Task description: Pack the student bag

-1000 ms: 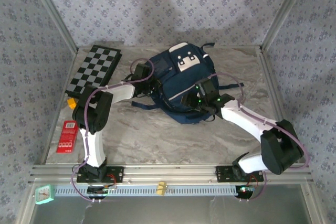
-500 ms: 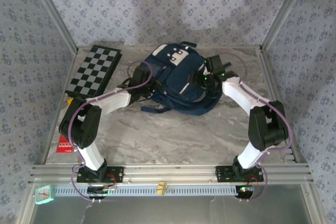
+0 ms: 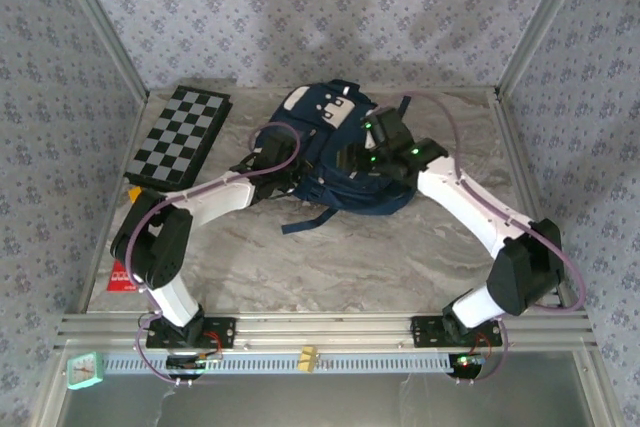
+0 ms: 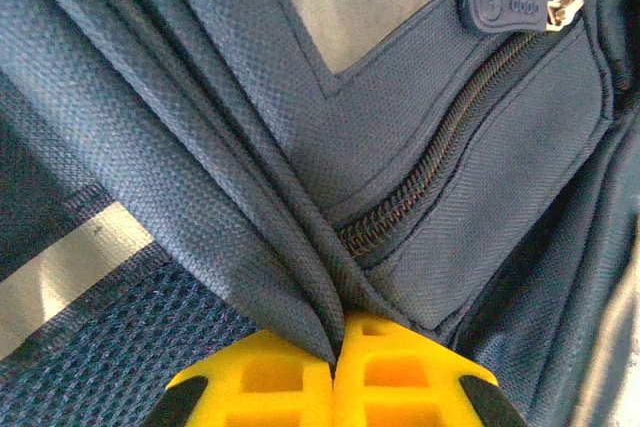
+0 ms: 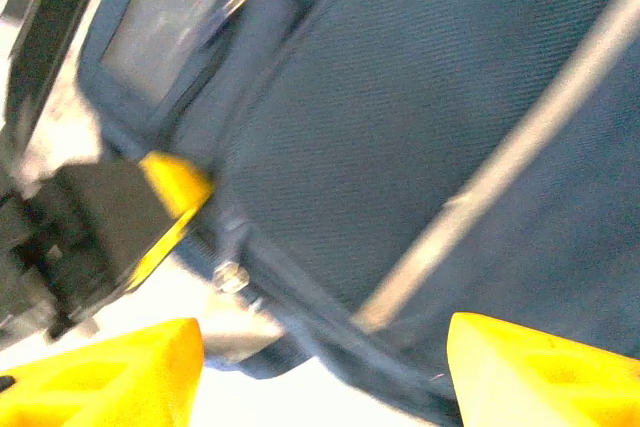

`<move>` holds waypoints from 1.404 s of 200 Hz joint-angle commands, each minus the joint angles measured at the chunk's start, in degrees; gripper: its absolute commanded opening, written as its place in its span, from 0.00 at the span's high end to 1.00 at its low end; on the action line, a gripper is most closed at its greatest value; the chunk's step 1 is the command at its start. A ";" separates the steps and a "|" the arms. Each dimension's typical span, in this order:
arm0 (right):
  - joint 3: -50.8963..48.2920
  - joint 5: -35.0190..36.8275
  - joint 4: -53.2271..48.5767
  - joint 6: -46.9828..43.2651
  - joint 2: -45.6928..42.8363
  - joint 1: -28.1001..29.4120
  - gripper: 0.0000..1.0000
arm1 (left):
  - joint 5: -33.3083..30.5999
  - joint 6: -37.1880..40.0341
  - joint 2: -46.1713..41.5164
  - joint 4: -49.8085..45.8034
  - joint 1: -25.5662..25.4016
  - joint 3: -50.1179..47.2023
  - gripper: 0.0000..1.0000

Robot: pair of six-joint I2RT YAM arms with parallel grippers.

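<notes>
The student bag (image 3: 335,162), navy with a white top patch, lies at the back middle of the table. My left gripper (image 3: 283,164) is at the bag's left side. In the left wrist view its yellow fingers (image 4: 290,377) are shut on a fold of the bag's navy fabric (image 4: 270,187), just below a pocket zipper (image 4: 440,147) with a round pull (image 4: 497,2). My right gripper (image 3: 372,150) hovers over the bag's right half. Its fingertips (image 5: 120,367) stand wide apart with nothing between them, and the bag's edge (image 5: 420,147) and white stripe lie beyond.
A folded chessboard (image 3: 181,135) lies at the back left, with a small orange item (image 3: 133,194) at its near corner. A red booklet (image 3: 119,274) sits at the left edge, partly behind the left arm. Loose dark straps (image 3: 308,219) trail from the bag.
The bag has slid and turned toward the back of the table. The right gripper rose and shifted a little toward the back, still over the bag's right half. The left gripper kept its pinch and rose a little.
</notes>
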 commanded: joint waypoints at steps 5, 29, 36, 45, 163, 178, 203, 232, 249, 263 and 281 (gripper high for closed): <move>2.62 7.85 -5.19 7.26 3.60 6.64 0.37 | 1.47 -0.67 -3.66 2.68 -1.39 -0.73 1.00; 5.91 9.57 -4.07 11.72 8.72 8.59 0.43 | 0.24 -1.68 -5.36 4.21 -1.53 -2.66 1.00; 6.96 9.90 -4.02 12.74 10.50 8.68 0.43 | -0.02 -1.84 -5.76 5.23 -1.65 -3.23 1.00; 8.24 10.01 -4.07 14.60 12.43 8.70 0.45 | 0.06 -2.02 -6.10 5.72 -1.62 -3.68 1.00; 18.69 15.57 -4.95 20.06 24.78 9.90 0.63 | -1.22 -6.71 -9.51 11.14 -2.18 -7.55 1.00; 18.37 18.83 -7.72 18.33 23.47 10.57 0.66 | -1.67 -6.35 -10.22 9.76 -1.76 -7.82 1.00; 13.94 20.24 -9.60 18.59 19.42 10.92 0.68 | -2.31 -6.54 -11.27 11.19 -0.96 -9.56 1.00; 7.92 23.23 -11.05 19.27 13.54 12.00 0.68 | -3.64 -5.79 -12.31 11.33 -0.66 -10.48 1.00; 5.66 22.37 -11.13 19.43 10.85 12.42 0.68 | -3.92 -5.45 -12.68 11.69 -0.69 -10.83 1.00; 5.44 19.74 -10.62 19.33 9.85 12.54 0.67 | -3.84 -5.36 -12.85 11.96 -0.68 -10.87 1.00; 5.42 13.32 -6.98 18.82 9.24 12.03 0.66 | -3.83 -5.20 -12.80 12.07 -0.81 -10.83 1.00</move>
